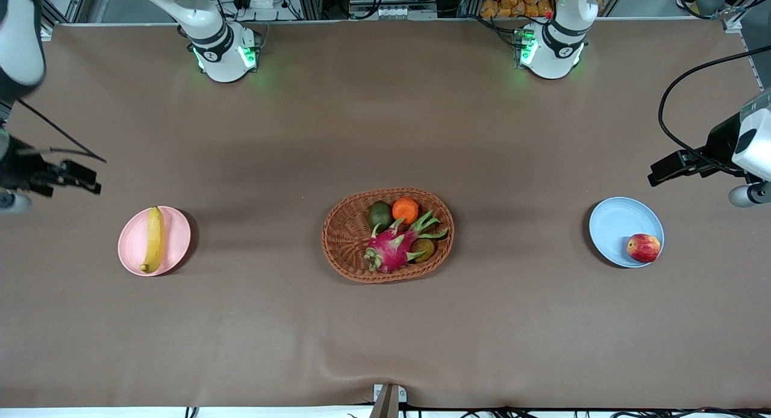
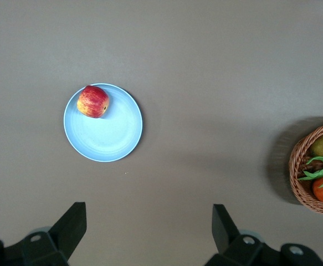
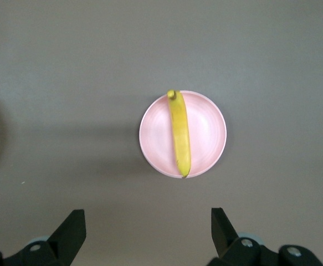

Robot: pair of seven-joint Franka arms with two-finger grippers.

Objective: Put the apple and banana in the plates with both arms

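The red apple (image 1: 643,247) lies in the light blue plate (image 1: 614,225) toward the left arm's end of the table. The yellow banana (image 1: 154,238) lies along the pale pink plate (image 1: 174,237) toward the right arm's end. My left gripper (image 1: 668,168) is open and empty, up in the air over bare table beside the blue plate. My right gripper (image 1: 78,178) is open and empty, up over bare table beside the pink plate. The left wrist view shows the apple (image 2: 93,101) in the blue plate (image 2: 111,133). The right wrist view shows the banana (image 3: 179,133) on the pink plate (image 3: 205,133).
An oval wicker basket (image 1: 343,237) stands mid-table with an orange (image 1: 405,210), a dragon fruit (image 1: 391,249), an avocado (image 1: 380,215) and a kiwi. A brown cloth (image 1: 385,321) covers the table.
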